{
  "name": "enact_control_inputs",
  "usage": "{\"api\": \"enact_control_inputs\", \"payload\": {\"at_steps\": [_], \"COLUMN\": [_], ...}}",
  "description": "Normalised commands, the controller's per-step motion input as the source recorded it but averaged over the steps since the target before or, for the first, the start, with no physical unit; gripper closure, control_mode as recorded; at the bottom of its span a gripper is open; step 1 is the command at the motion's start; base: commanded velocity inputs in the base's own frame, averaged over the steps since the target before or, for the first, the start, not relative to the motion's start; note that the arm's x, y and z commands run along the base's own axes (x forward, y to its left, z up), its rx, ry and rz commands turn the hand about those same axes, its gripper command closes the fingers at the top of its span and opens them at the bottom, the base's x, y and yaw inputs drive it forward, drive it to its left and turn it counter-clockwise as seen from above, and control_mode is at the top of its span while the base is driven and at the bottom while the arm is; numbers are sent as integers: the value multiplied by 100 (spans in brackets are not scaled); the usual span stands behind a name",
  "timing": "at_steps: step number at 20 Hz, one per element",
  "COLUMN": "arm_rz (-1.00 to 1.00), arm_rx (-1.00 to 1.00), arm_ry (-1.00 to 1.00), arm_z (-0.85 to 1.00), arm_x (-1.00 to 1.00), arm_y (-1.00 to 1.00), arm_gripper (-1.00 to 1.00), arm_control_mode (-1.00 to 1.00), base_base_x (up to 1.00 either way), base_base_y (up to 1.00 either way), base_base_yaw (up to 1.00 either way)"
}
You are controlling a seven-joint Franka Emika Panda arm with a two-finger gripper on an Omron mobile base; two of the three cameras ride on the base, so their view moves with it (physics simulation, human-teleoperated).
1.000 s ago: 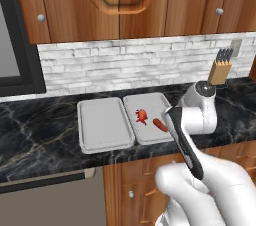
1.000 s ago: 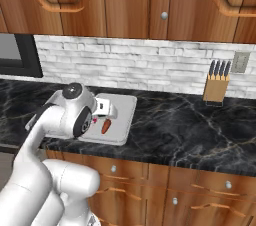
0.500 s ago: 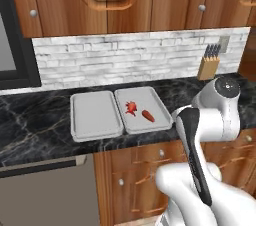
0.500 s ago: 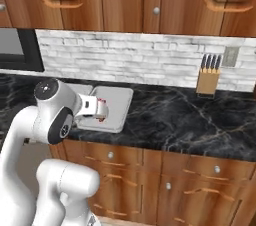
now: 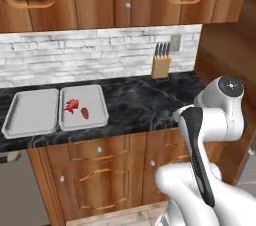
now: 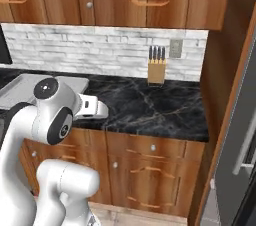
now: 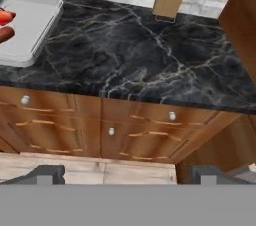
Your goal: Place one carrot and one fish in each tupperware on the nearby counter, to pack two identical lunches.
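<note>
Tupperware (image 5: pixel 31 112) trays are sitting side by side near the table's (image 5: pixel 145 105) front edge; our end effector (image 7: pixel 125 172) is hanging released.

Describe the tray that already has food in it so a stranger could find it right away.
On the black marble counter below the white brick wall lie two grey trays side by side. It is the right tray, nearer the knife block; it holds a red fish and a carrot.

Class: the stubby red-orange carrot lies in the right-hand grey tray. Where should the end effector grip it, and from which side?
Grip the carrot across its thicker middle, coming from above. It lies flat in the shallow tray, whose raised rim likely blocks a sideways approach; the red fish lies close beside it, so set the fingers clear of it.
</note>
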Motion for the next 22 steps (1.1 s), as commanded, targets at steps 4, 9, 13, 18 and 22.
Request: {"api": "enact_control_inputs", "payload": {"at_steps": [4, 9, 13, 18, 22], "arm_rz": [0, 0, 0, 0, 0], "arm_rx": [0, 0, 0, 0, 0], "arm_ry": [0, 0, 0, 0, 0], "arm_z": [0, 0, 0, 0, 0], "arm_x": [0, 0, 0, 0, 0], "arm_y": [0, 0, 0, 0, 0], "arm_gripper": [-100, -100, -100, -100, -100], "arm_control_mode": [100, 100, 100, 100, 100], "base_base_x": [-75, -100, -100, -38, 0], "base_base_y": [-66, -17, -40, -97, -100], "base_base_yaw": [0, 0, 0, -4, -5]}}
